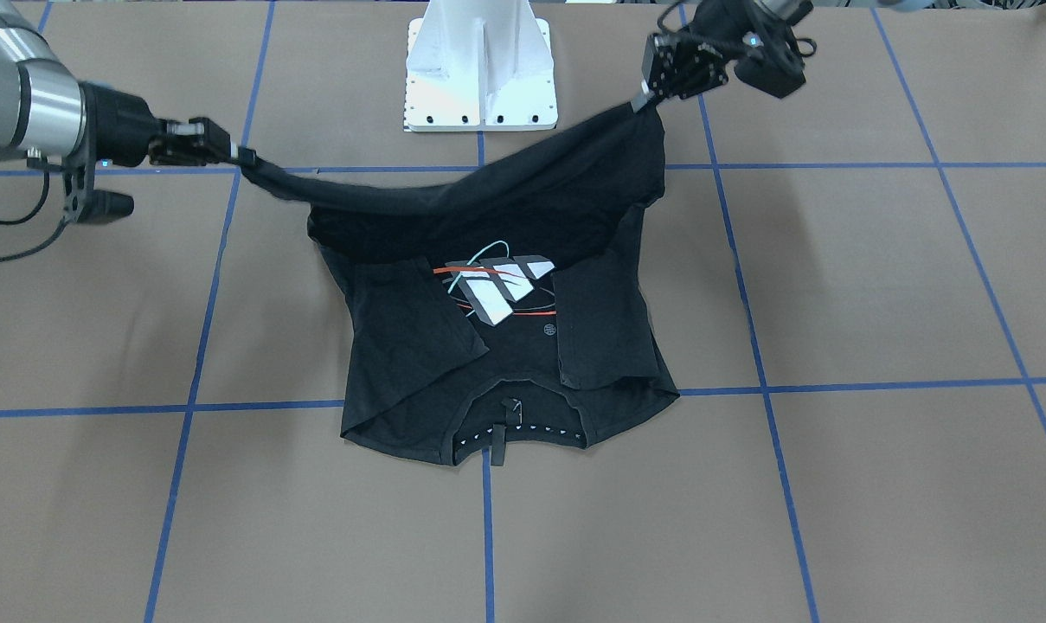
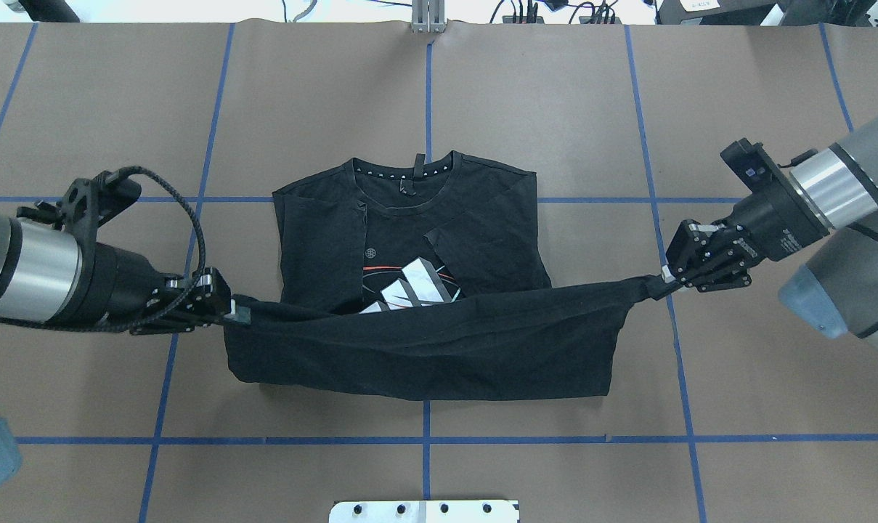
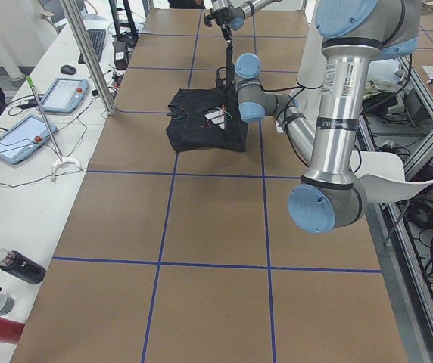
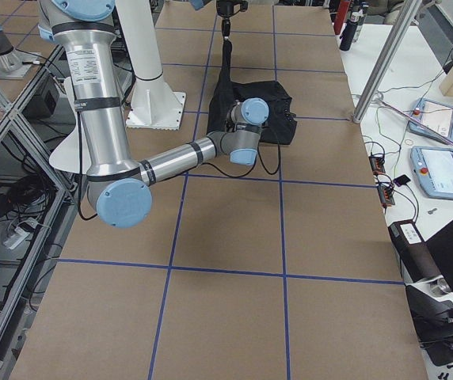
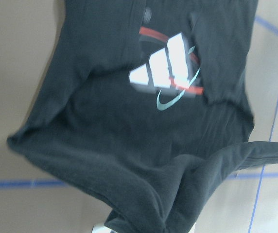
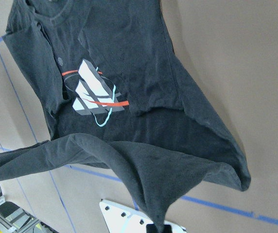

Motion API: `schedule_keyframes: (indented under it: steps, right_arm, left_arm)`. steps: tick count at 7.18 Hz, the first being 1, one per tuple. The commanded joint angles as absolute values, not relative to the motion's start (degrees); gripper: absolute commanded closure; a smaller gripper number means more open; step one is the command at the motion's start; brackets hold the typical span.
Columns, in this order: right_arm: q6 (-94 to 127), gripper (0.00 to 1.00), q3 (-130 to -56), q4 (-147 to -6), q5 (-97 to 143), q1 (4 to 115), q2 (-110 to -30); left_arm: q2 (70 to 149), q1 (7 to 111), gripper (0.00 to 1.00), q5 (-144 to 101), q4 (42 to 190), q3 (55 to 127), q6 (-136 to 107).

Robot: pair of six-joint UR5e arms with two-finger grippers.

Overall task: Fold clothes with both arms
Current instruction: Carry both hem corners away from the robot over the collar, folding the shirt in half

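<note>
Sleeves already tucked in, tee logo-up just in front of base, L gripper & R gripper each pinching a raised hem corner; bottom-to-collar fold not yet done.

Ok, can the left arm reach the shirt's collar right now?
Probably not: the left gripper is shut on a corner of the T-shirt. Nothing blocks the way to the collar, but it would have to let go.

Lighting is bright and even from overhead; shadows under the T-shirt are faint and soft. Exterior views are sharp. Left wrist view is blurred; right wrist view clearer.
</note>
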State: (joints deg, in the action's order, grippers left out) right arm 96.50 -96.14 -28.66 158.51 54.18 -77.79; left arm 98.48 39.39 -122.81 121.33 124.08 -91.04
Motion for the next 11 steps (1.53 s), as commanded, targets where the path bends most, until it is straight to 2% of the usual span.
schedule_keyframes:
  steps: [1,5,11]
  right_arm:
    - [96.33,1.0,-88.36,-28.74,153.84,55.63,-70.95]
    - [95.98,1.0,-79.12,-28.83,143.28,55.63,-65.39]
    - [96.15,1.0,-73.93,-28.92,135.97,54.93,-64.25]
  left_arm:
    - [102.2,46.64,1.0,-122.87,121.29,115.52,-88.17]
    - [115.46,48.96,1.0,-122.78,121.9,95.76,-88.16]
    - [114.87,47.81,1.0,-115.76,127.26,82.81,-81.93]
